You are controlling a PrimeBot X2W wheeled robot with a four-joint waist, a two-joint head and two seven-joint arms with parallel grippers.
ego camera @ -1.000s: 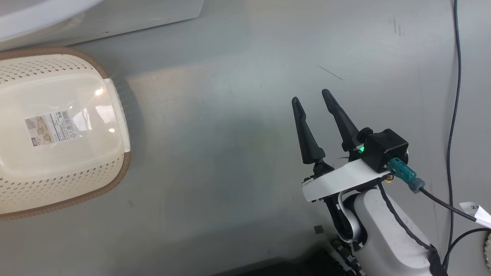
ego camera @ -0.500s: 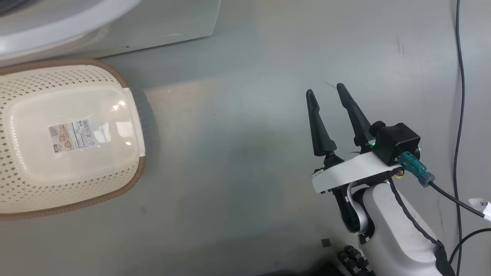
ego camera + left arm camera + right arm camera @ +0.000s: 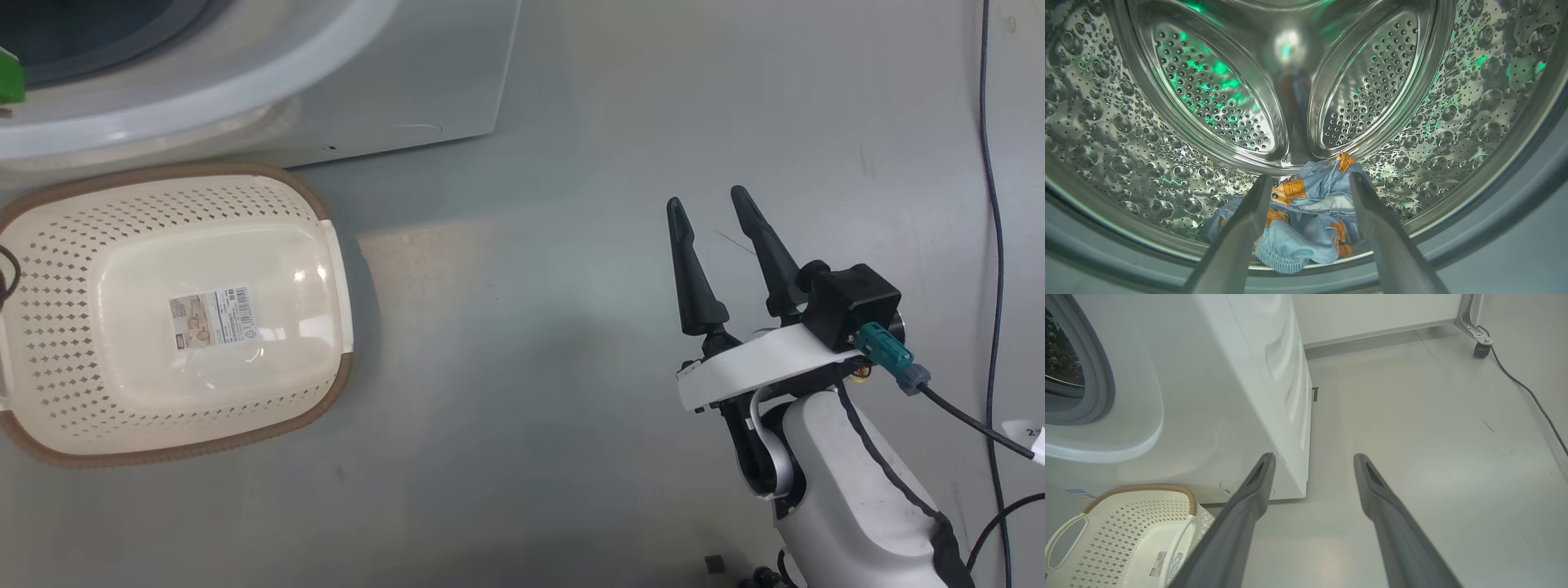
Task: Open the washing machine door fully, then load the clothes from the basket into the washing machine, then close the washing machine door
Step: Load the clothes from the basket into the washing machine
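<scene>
Clothes (image 3: 1306,220) lie in the drum (image 3: 1126,134); left tool (image 3: 1310,176) and right tool (image 3: 706,198) gape, empty.

Blue-orange clothes (image 3: 1306,222) lie inside the washing machine (image 3: 1229,396); cream basket (image 3: 57,343) stands just before it.

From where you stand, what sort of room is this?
Likely a laundry corner in a lab or workshop: a white washing machine on a bare grey floor, a cream basket beside it, a loose cable.
</scene>
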